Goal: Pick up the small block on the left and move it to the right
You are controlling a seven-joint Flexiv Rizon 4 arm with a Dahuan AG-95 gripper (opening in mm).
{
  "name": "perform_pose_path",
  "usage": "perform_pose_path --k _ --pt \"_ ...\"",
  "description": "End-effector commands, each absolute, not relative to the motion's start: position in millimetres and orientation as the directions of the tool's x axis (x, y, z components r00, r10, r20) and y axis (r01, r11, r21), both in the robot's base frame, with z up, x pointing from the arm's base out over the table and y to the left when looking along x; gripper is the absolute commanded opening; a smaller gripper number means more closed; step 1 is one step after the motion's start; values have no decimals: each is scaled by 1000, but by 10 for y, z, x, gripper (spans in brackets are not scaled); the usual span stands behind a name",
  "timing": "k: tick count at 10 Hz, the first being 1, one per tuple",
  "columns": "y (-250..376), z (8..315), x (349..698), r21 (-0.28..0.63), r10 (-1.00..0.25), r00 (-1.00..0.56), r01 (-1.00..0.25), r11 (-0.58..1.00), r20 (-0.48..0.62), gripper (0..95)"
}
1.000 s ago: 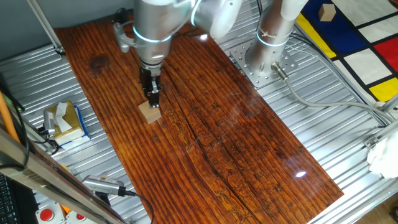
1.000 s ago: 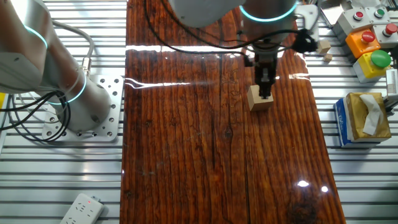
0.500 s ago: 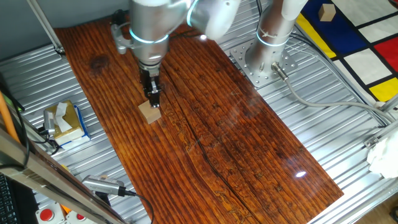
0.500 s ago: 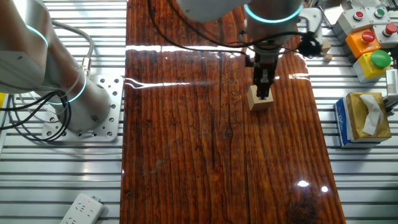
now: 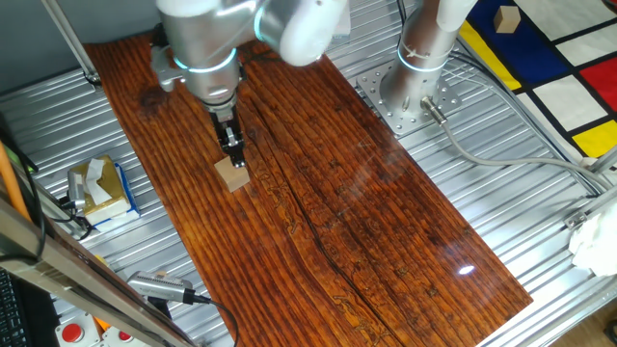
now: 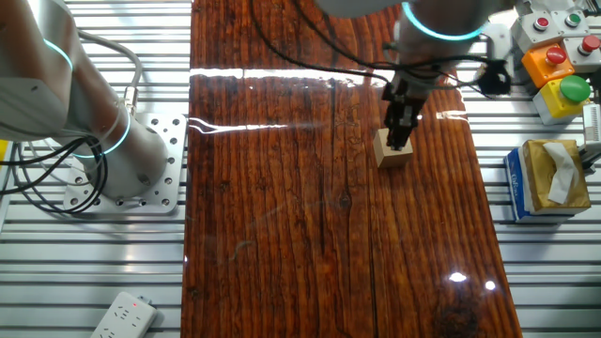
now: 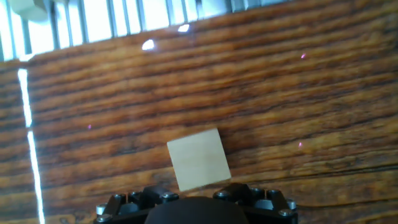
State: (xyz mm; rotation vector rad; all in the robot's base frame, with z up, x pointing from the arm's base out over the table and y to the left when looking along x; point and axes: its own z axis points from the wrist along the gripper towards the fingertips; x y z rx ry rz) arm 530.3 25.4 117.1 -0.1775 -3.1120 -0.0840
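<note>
Since half a second ago the arm's wrist (image 5: 198,43) has swung toward the bench (image 5: 501,145) edge where the tissue box stands. The fingers now hang nearly plumb, and the wooden cube has not shifted.

The dark reddish board (image 5: 366,222) covers the middle of the bench, and most of its length toward the far right corner lies bare. We judge that there is open room for the carry. The yellow-and-blue tissue box (image 5: 101,188) sits off the board at the left bench edge, near the cube but apart from it. A push-button box stands by the same edge, farther off.

The end effector (image 5: 232,149) hangs with its tip over the cube's top face, on the side away from the tissue box. We cannot tell how high the tip is, or whether it touches. It is released, though both fixed views show the fingers as one dark stem.

The small block (image 5: 230,174) rests flat on the board toward its left end, straight under the tip. In the hand view it lies low in the frame, just ahead of the hand's housing, with its sides turned a little askew. A cube has no long axis, so either pair of faces would serve. We judge that the fingers need squaring to those faces first.
</note>
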Motion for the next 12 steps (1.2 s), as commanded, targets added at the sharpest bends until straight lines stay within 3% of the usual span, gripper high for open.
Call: perform_pose_path --k 1,6,7,12 --pt "208 1198 5307 57 98 -995 98 994 1 760" --pt "168 1211 5340 57 108 -994 107 993 -12 760" --pt "165 1206 5331 57 109 -994 108 993 -17 570" --pt "168 1202 5324 51 102 -994 101 994 -27 570"
